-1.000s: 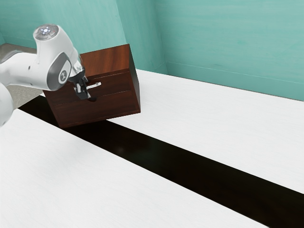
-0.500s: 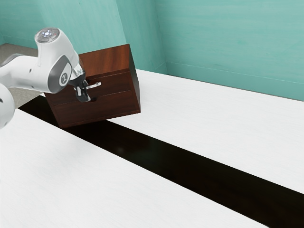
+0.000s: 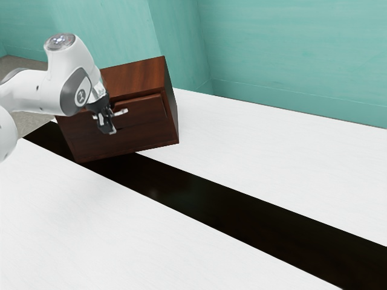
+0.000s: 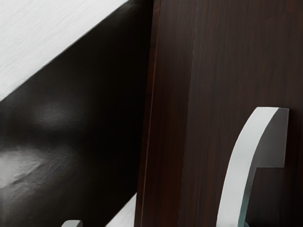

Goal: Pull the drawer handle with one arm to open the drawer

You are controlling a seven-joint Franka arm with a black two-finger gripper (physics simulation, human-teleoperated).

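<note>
The claw hangs at the front of a dark wooden cabinet, pointing down and set right on the silver drawer handle, whose bar runs out from the claw toward the exterior view's right and ends a short way past it. At this distance the claw's fingers are small, so I cannot tell whether the claw is clenched on the bar or only resting against it. The drawer is the upper panel of the cabinet face, directly behind the claw; it stands a little proud of the cabinet, with a thin edge of its side showing at the end farthest from the claw. The white arm comes in from the exterior view's left and bends down to the claw above the handle. Below the claw a glossy dark strip crosses the white table and runs away toward the exterior view's lower right; the cabinet stands at its far end. A teal wall rises behind the cabinet. In the wrist view the curved silver end of the handle sits just under the hand against the drawer's wood grain, with the dark strip beside the cabinet's edge and white tabletop beyond it
</note>
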